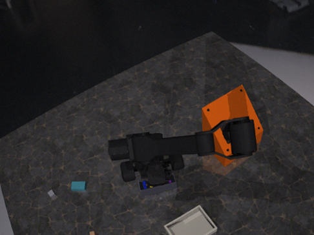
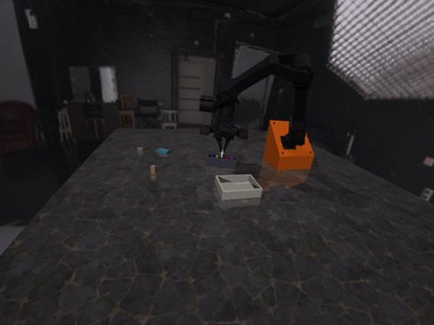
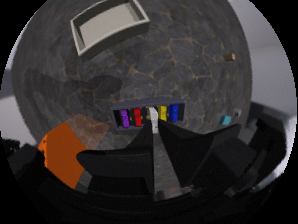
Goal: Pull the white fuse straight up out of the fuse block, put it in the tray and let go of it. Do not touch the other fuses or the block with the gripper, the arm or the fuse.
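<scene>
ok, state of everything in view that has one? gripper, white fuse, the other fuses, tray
black parallel-jaw gripper: shut on the white fuse, pointing down over the block
small white fuse: pinched between the fingertips, upright, whether out of its slot cannot tell
grey fuse block: on the table, coloured fuses seated
purple, red, blue and yellow fuses: upright in their slots, untouched
pale rectangular tray: holds nothing, apart from the block

On the surface (image 1: 85, 117) lie a teal block (image 1: 78, 186), a small grey cube (image 1: 52, 194) just beside it, and a tan cube (image 1: 93, 234) well apart, nearer the edge.
</scene>
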You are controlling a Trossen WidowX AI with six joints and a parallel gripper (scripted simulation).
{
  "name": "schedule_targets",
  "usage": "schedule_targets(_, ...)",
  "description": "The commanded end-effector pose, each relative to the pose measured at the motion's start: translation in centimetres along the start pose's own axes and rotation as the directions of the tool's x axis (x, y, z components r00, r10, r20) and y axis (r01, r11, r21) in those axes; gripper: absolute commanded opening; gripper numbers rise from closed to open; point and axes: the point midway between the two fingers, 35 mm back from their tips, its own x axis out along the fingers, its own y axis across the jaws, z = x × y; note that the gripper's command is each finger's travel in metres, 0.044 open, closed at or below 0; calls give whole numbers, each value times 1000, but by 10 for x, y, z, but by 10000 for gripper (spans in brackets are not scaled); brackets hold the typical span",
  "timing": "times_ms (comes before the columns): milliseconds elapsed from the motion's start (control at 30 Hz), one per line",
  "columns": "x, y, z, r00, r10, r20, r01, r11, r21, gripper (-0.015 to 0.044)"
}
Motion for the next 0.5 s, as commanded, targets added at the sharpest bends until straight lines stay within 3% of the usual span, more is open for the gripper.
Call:
schedule_targets(0, -2, 0, 0, 1000, 1, -3, -1, 1000, -5, 0)
schedule_targets(467, -9, 0, 0, 1000, 1, -3, -1, 1000, -4, 0)
